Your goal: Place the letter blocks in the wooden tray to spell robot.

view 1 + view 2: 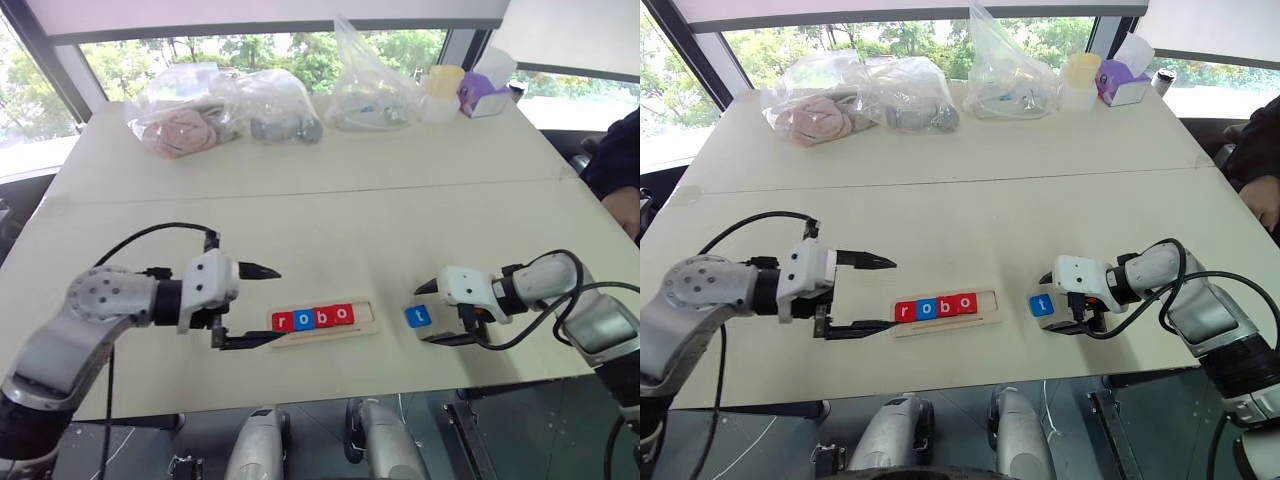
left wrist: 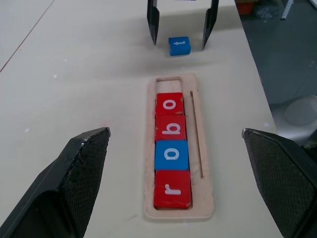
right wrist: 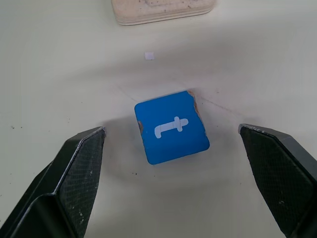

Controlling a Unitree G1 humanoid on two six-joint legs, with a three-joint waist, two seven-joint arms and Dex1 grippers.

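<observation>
Right now the wooden tray (image 1: 325,335) lies near the front edge of the counter (image 1: 330,215), about midway along it. Four letter blocks sit in its recess in a touching row: a red r (image 2: 172,189), a blue o (image 2: 171,154), a red b (image 2: 171,128) and a red o (image 2: 169,104). The slot at the tray's right end is bare wood.

The fifth block, the blue t (image 1: 418,316), lies flat on the counter just beside the tray's right end, apart from it.

The left gripper (image 1: 262,305) is released, its two black fingers spread wide, one above the other, pointing toward the tray's left end and holding nothing. The right gripper (image 1: 433,312) is also spread wide and empty; its fingers stand on either side of the blue t with clear gaps, touching neither face.

Along the far edge of the counter sit several clear plastic bags (image 1: 225,108), a pale yellow cup (image 1: 444,92) and a purple box (image 1: 482,95).
</observation>
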